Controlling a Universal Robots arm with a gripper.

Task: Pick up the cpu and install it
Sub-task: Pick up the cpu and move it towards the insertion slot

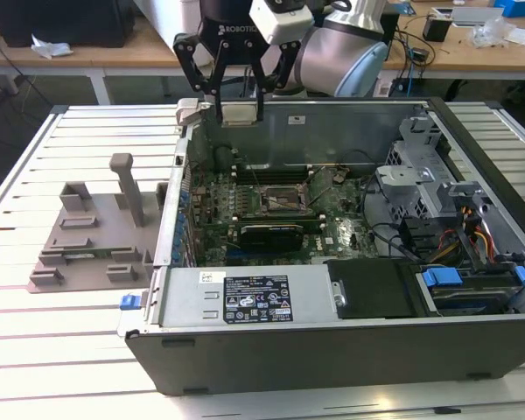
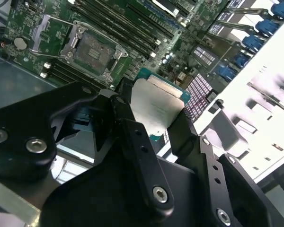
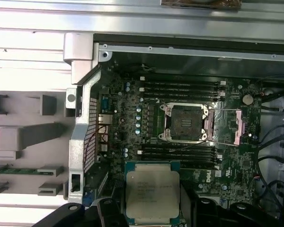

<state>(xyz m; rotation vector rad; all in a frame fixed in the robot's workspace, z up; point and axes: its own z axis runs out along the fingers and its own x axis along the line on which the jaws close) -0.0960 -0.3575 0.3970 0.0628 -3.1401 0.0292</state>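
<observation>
The cpu [image 1: 239,112] [image 2: 156,106] [image 3: 152,194], a flat square chip with a silvery top, hangs in the air above the back corner of the open computer case [image 1: 332,350] on the exterior view's left. My gripper [image 1: 239,116] [image 2: 156,118] [image 3: 152,208] is shut on it, one black finger at each of two opposite edges. The empty black socket [image 1: 276,199] [image 2: 93,49] [image 3: 186,122] lies on the green motherboard below, its metal retention plate [image 3: 236,125] flipped open beside it. The cpu is well above the socket and off to one side of it.
A grey fixture block [image 1: 92,236] [image 3: 19,142] with an upright post sits on the slatted table on the exterior view's left of the case. Inside the case are a labelled power supply [image 1: 245,297], a drive cage with blue tabs [image 1: 442,278], cables and memory slots [image 3: 180,87].
</observation>
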